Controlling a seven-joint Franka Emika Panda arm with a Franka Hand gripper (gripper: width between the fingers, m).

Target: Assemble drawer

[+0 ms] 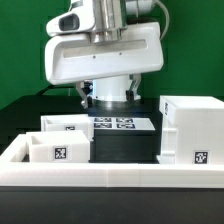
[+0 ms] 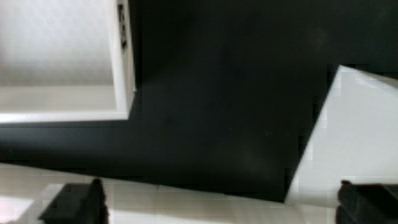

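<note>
The drawer's large white casing (image 1: 190, 130) stands on the black table at the exterior view's right, with a tag on its front. Two smaller white trays sit at the left, one behind (image 1: 65, 122) and one in front (image 1: 55, 150). The arm's white hand (image 1: 100, 50) hangs high over the middle; its fingers show below it. In the wrist view my gripper (image 2: 222, 203) is open and empty, its dark fingertips (image 2: 75, 205) far apart. A hollow tray (image 2: 63, 60) and the casing (image 2: 356, 130) lie to either side, both clear of the fingers.
The marker board (image 1: 115, 125) lies flat at the middle back. A low white border wall (image 1: 110, 175) runs along the front and shows as a pale strip in the wrist view (image 2: 178, 185). Black table (image 2: 231, 90) lies between tray and casing.
</note>
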